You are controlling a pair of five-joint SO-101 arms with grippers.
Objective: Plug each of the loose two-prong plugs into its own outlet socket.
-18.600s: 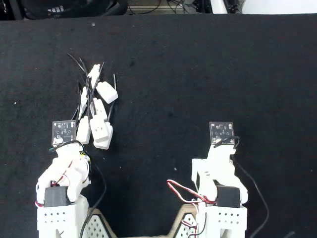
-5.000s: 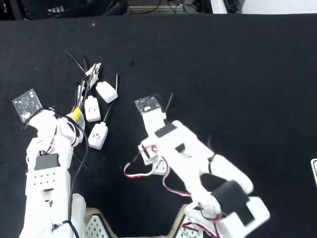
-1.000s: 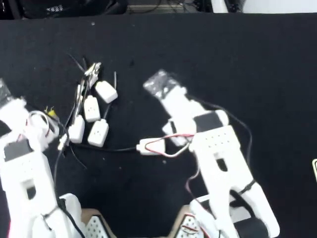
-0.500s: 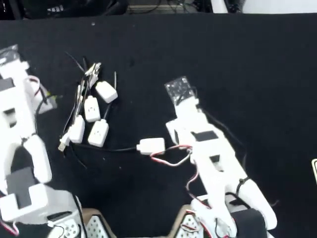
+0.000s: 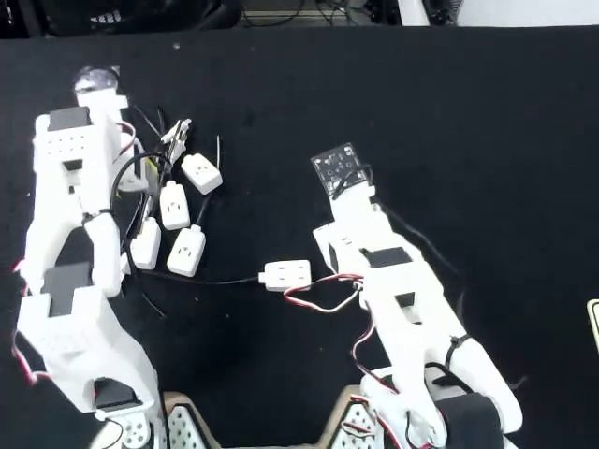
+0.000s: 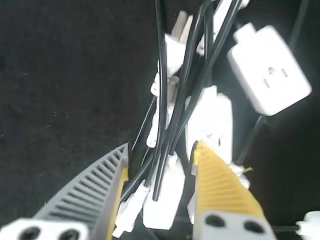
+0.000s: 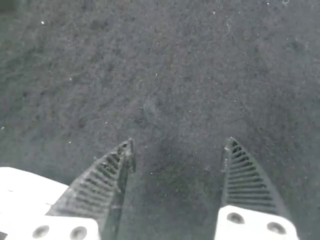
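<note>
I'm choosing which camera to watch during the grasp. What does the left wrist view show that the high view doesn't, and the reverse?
Left wrist view: the left gripper, with grey and yellow ribbed fingers, jaws open astride the wires.
High view: a lone white outlet socket lying apart from the rest, beside the white right arm, and the wide black table.
Both: the tangled cluster of white plugs and sockets with its thin black cables.
</note>
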